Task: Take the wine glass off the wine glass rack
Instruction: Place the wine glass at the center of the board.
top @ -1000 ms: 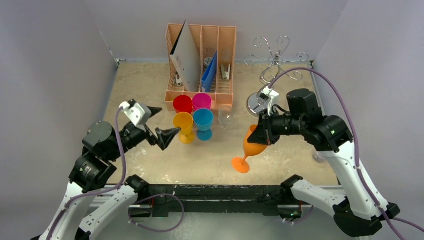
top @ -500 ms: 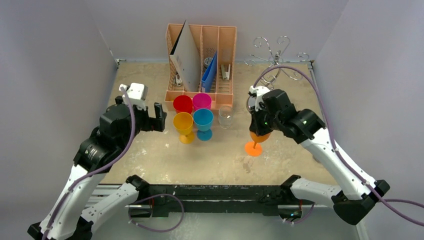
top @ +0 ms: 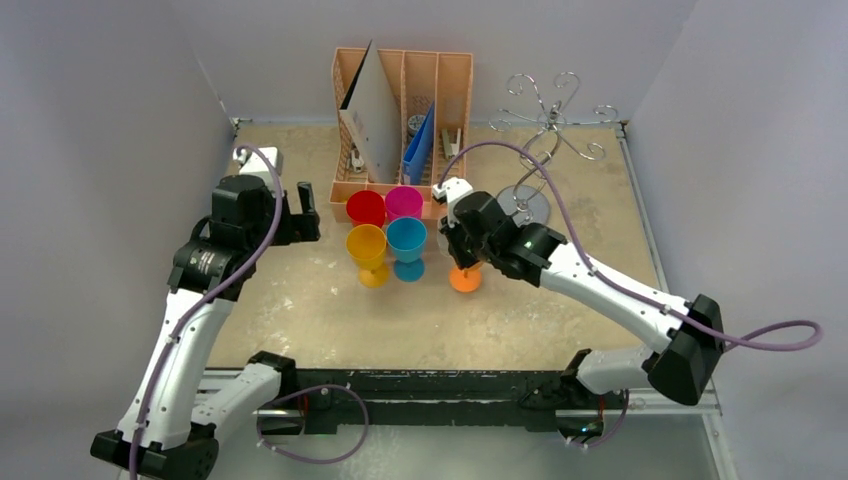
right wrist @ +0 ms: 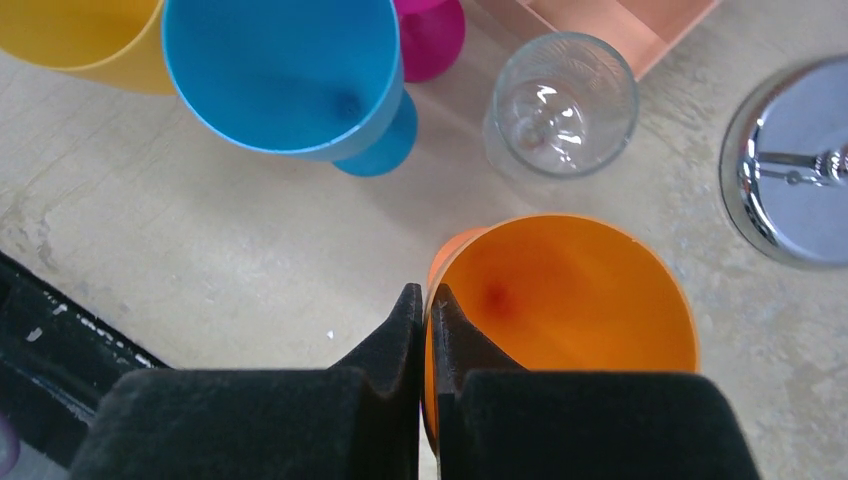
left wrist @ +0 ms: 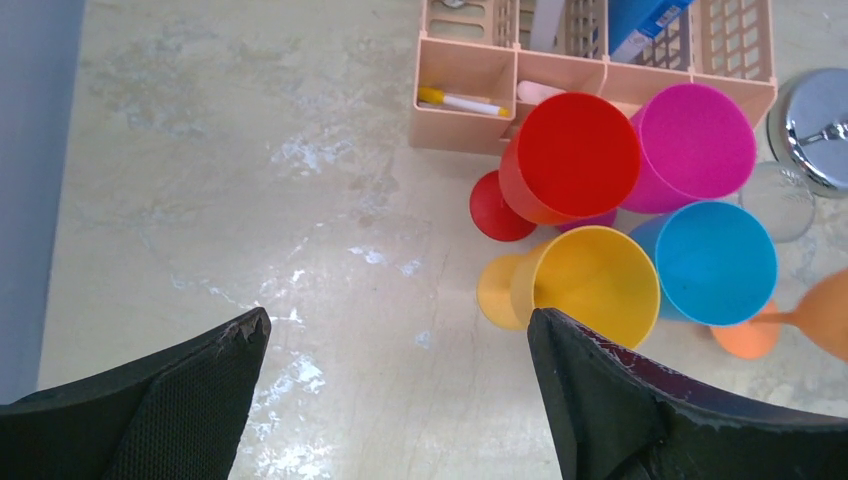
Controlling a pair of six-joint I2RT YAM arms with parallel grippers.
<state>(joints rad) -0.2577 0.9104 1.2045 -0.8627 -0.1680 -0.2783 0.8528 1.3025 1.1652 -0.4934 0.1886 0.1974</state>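
Note:
The wine glass point(top: 465, 280) is orange plastic and stands upright just right of the blue glass, away from the rack; whether its foot touches the table I cannot tell. My right gripper point(top: 465, 252) is shut on its rim, one finger inside the bowl point(right wrist: 570, 300) and one outside, as the right wrist view shows at the gripper point(right wrist: 425, 296). The wine glass rack point(top: 548, 118), silver wire on a shiny disc base point(right wrist: 790, 190), stands behind at the back right with nothing hanging on it. My left gripper point(top: 300, 215) hangs open over bare table, left of the cups point(left wrist: 398, 325).
Red point(top: 366, 207), pink point(top: 404, 202), yellow point(top: 367, 245) and blue point(top: 407, 240) glasses cluster mid-table, with a clear glass point(top: 450, 232) just behind the orange one. A peach desk organiser point(top: 400, 110) stands at the back. Grey walls enclose the table.
My right arm carried the orange glass leftward from the front right to beside the blue glass, turning it upright. My left arm swung back and left, its open jaws now angled toward the back of the table.

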